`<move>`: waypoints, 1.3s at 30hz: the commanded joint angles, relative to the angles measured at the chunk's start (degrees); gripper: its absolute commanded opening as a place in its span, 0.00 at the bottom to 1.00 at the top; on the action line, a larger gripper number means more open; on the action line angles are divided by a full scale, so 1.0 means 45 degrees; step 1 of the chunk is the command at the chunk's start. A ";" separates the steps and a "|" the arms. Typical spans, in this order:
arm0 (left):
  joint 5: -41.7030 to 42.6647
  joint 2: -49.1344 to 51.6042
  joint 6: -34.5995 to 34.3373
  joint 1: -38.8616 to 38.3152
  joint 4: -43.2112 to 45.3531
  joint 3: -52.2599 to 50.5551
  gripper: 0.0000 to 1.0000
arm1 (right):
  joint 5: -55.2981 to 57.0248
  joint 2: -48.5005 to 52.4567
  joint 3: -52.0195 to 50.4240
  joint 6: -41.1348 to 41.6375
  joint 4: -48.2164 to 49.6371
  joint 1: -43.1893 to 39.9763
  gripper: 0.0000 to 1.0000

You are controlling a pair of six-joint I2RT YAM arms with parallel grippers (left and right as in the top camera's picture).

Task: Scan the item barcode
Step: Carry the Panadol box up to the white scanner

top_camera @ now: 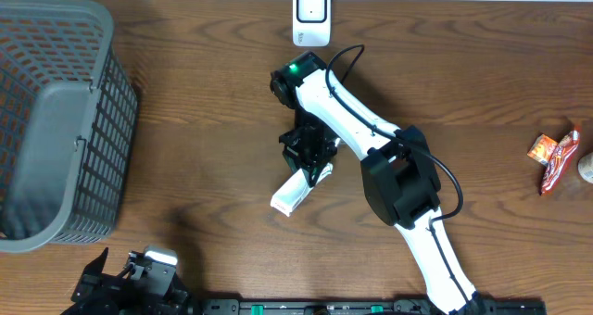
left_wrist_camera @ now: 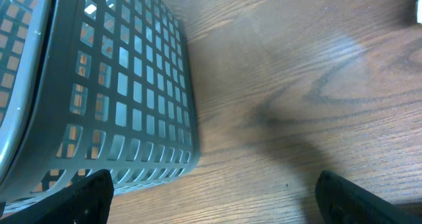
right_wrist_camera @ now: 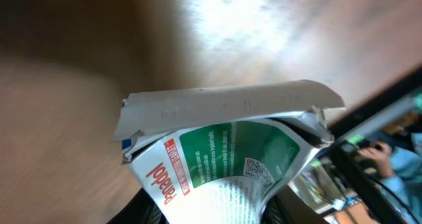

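Now our right hand [top_camera: 313,167] is clamped on the packet [top_camera: 295,195], which sticks out ahead of it, low over the worktop [top_camera: 185,56]. We should lift it, swing round and turn the printed green face to the scanner [top_camera: 311,14], well behind the hand; our own forearm [top_camera: 343,107] stands between. Left hand [left_wrist_camera: 211,207] rests released beside the basket [left_wrist_camera: 119,85]. Wrappers [top_camera: 554,157] lie far off to the side.

A mock shop checkout, we find: grey shopping basket [top_camera: 56,120] left, white scanner [top_camera: 311,14] far across the wooden table [top_camera: 213,93].
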 commanded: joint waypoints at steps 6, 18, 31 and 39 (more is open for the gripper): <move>-0.0063 -0.0015 0.0019 -0.0053 -0.0005 0.0039 0.98 | -0.0515 -0.0214 0.0189 -0.1608 0.3337 -0.0209 0.24; -0.0063 -0.0015 0.0019 -0.0053 -0.0005 0.0039 0.98 | -0.1103 -0.0214 0.0189 -0.4328 0.8937 -0.1234 0.25; -0.0063 -0.0015 0.0019 -0.0053 -0.0005 0.0039 0.98 | -0.1054 -0.0214 0.0189 -0.5921 1.6218 -0.2871 0.29; -0.0063 -0.0015 0.0019 -0.0053 -0.0005 0.0039 0.98 | 0.1880 -0.0204 0.0189 -0.5561 1.8608 -0.3449 0.47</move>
